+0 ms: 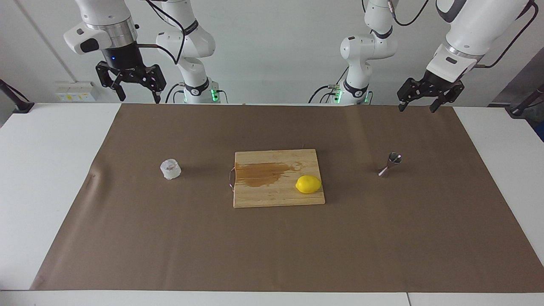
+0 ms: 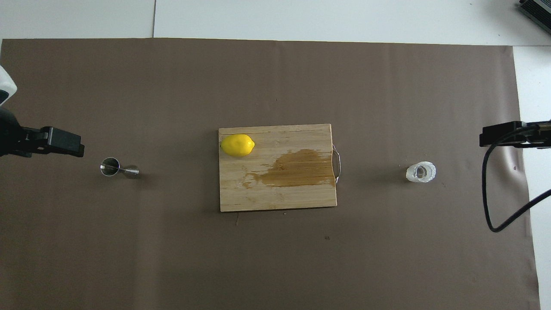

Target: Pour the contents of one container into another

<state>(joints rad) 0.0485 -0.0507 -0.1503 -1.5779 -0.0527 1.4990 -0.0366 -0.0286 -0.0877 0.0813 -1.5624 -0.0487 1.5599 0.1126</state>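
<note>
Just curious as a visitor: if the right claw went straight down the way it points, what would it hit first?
Probably bare brown paper; the open right gripper hangs farther from the robots than the clear cup.

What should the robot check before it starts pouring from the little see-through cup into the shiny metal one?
1. Clear cup upright on the brown mat, nothing blocking it: ok.
2. Jigger standing upright, open mouth up: ok.
3. Right gripper open, raised and empty: ok.
4. Left gripper open, raised and empty: ok.
5. Lemon sits on the cutting board, apart from both containers: ok.
6. Anything inside the cup: cannot tell.
</note>
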